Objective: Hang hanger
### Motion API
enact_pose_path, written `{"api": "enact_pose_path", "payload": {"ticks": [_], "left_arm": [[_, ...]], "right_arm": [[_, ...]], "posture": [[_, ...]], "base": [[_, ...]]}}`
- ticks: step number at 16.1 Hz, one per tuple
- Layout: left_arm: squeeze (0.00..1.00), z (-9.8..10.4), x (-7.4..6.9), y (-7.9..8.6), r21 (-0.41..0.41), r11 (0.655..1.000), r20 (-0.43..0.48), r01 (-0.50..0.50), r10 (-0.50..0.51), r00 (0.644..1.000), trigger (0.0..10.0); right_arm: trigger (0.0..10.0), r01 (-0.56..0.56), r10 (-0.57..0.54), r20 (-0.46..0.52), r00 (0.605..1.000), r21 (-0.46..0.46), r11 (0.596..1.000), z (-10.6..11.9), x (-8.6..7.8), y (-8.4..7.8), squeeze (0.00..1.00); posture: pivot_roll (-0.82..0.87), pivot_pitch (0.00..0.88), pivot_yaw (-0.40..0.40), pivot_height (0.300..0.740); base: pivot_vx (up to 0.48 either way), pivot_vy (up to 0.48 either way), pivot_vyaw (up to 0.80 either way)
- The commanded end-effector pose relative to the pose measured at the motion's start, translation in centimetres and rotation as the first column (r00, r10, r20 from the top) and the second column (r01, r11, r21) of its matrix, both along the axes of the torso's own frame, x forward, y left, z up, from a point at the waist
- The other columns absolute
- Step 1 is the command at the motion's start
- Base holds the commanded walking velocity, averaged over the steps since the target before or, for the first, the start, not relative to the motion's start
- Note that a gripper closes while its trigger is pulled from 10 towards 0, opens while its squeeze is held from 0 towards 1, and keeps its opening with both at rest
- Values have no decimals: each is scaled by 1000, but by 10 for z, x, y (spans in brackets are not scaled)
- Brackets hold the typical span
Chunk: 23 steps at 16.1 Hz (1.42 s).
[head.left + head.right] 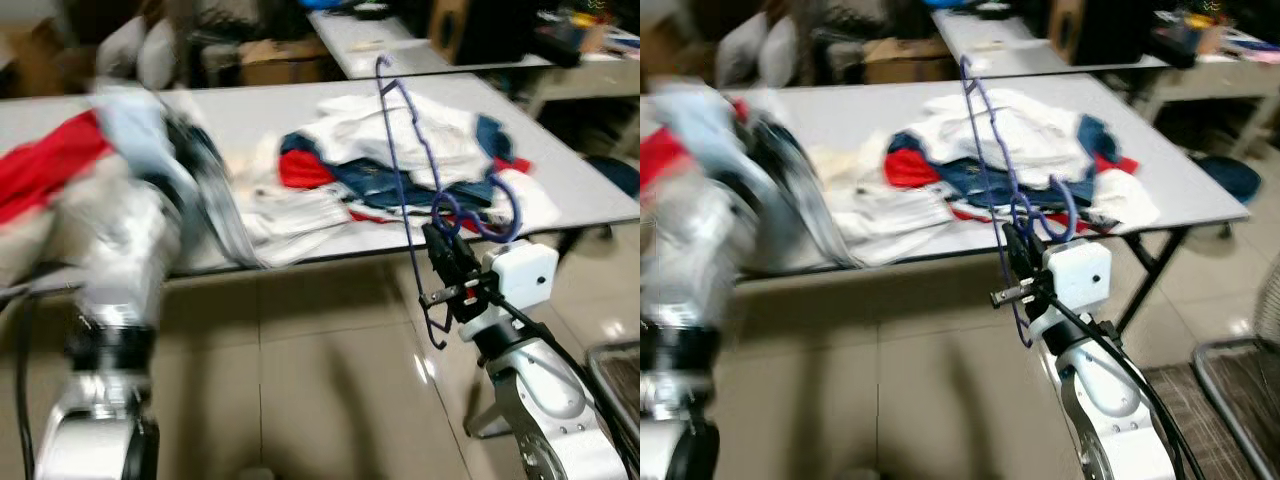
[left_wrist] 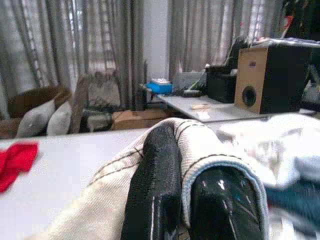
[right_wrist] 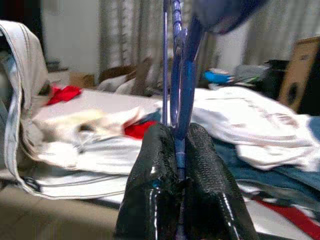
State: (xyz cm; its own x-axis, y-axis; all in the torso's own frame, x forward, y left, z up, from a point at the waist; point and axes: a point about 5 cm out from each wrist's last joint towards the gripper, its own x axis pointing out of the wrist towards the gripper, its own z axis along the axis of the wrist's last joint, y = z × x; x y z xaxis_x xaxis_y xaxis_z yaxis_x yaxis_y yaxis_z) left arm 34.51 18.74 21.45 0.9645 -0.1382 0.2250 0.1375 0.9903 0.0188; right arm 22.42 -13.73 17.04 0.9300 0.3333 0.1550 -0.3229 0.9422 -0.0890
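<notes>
A blue wire hanger (image 1: pixel 412 160) stands upright in front of the table's near edge, its hook curling at the bottom right. My right gripper (image 1: pixel 447 262) is shut on the hanger (image 3: pixel 179 95), whose wires rise between the black fingers (image 3: pixel 155 185). On the left, my left arm is raised and blurred. My left gripper (image 2: pixel 185 195) is shut on a cream garment with pale blue trim (image 2: pixel 125 175), which hangs from it over the table edge (image 1: pixel 215 205).
A grey table (image 1: pixel 250 110) carries a heap of white, blue and red clothes (image 1: pixel 400 150) and a red garment (image 1: pixel 45 165) at the left. Behind stand a second table (image 1: pixel 370 45), a speaker, boxes and cushions. Tiled floor lies before me; a metal frame (image 1: pixel 615 385) stands at right.
</notes>
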Motion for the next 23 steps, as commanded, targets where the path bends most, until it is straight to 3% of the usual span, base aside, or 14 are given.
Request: {"api": "enact_pose_path", "payload": {"ticks": [1,2,3,5,8,11,13,17,23], "left_arm": [[0,-4,-9,-8,2,1000,10,24,-24,1000,0],[0,-27,-26,-13,-5,1000,-78,12,-12,997,0],[0,-34,-41,-12,14,1000,-151,-10,12,988,0],[0,-41,-50,-12,9,1000,-204,-17,18,979,0],[0,-72,-66,-14,-9,999,-339,-52,45,940,0],[0,-81,-77,-20,-16,998,-403,-55,44,914,0],[0,-88,-84,-23,-16,999,-431,-48,36,902,0],[0,-89,-88,-27,-21,999,-469,-28,15,883,0],[0,-90,-92,-26,5,1000,-496,-11,12,868,0]], "right_arm": [[10000,-24,22,-50,998,-30,999,-8,-1,1,0],[10000,-84,80,-120,990,-25,996,-16,-8,4,0],[10000,-146,143,-187,972,0,989,-24,-15,7,0],[10000,-161,156,-241,958,-1,987,-31,-20,6,0],[10000,-186,174,-312,934,-8,983,-38,-27,4,0],[10000,-141,115,-347,931,-51,989,-47,-29,-5,0],[10000,41,-68,-321,945,-89,995,-49,-22,-24,0],[10000,12,-56,-321,946,-136,991,-44,-24,-31,0],[10000,-48,12,-332,943,-100,994,-45,-23,-27,0]], "posture": [[39,0,44,740],[41,0,44,740],[42,0,43,740],[47,0,42,740],[30,0,56,740],[27,0,54,740],[22,0,59,740],[13,0,70,740],[32,0,53,740]], "base": [[0,0,800],[0,0,800],[0,0,800],[0,0,800],[0,0,798],[0,0,790],[0,0,800],[0,0,797],[0,0,800]]}}
